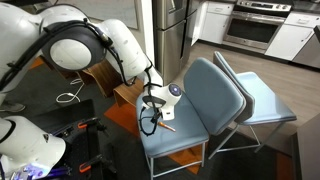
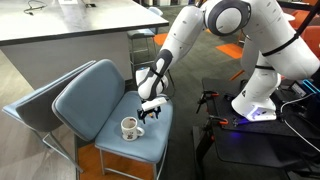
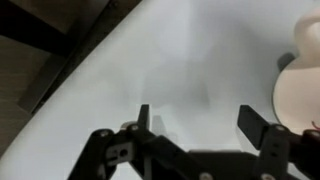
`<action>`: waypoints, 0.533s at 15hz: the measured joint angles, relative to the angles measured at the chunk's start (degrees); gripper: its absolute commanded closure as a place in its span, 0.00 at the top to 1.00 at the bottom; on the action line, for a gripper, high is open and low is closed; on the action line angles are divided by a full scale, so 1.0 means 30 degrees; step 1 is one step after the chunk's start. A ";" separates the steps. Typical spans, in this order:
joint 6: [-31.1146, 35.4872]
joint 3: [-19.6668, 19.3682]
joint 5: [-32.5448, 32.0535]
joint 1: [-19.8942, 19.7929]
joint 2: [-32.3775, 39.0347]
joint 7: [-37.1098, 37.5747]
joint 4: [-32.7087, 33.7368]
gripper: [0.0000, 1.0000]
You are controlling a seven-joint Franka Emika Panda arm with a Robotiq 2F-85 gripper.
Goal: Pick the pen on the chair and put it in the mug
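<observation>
The light blue chair (image 1: 215, 95) shows in both exterior views (image 2: 95, 100). The small white mug (image 2: 130, 127) stands on its seat near the front edge. The mug's rim also shows at the right edge of the wrist view (image 3: 300, 85). My gripper (image 2: 150, 112) hangs just above the seat beside the mug, open and empty. It also shows in an exterior view (image 1: 150, 120) and in the wrist view (image 3: 195, 115), with only bare seat between the fingers. A thin orange-tan streak, probably the pen (image 1: 167, 126), lies on the seat right by the gripper. The pen is out of the wrist view.
A paler grey-blue chair (image 1: 262, 95) stands close behind the blue one (image 2: 30, 105). A brown wooden stool (image 1: 100, 78) is by the arm. A white counter (image 2: 60, 40) is behind the chairs. Black equipment with cables (image 2: 225, 110) sits at the robot's base.
</observation>
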 measured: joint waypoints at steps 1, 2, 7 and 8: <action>-0.0002 0.0000 0.0001 0.0002 0.0000 0.0000 0.0000 0.96; -0.0002 0.0000 0.0001 0.0001 0.0000 0.0000 0.0000 0.99; 0.0000 -0.0728 -0.0272 0.0421 0.0010 0.0051 0.0116 1.00; 0.0002 -0.1206 -0.0568 0.0715 0.0010 0.0216 0.0167 1.00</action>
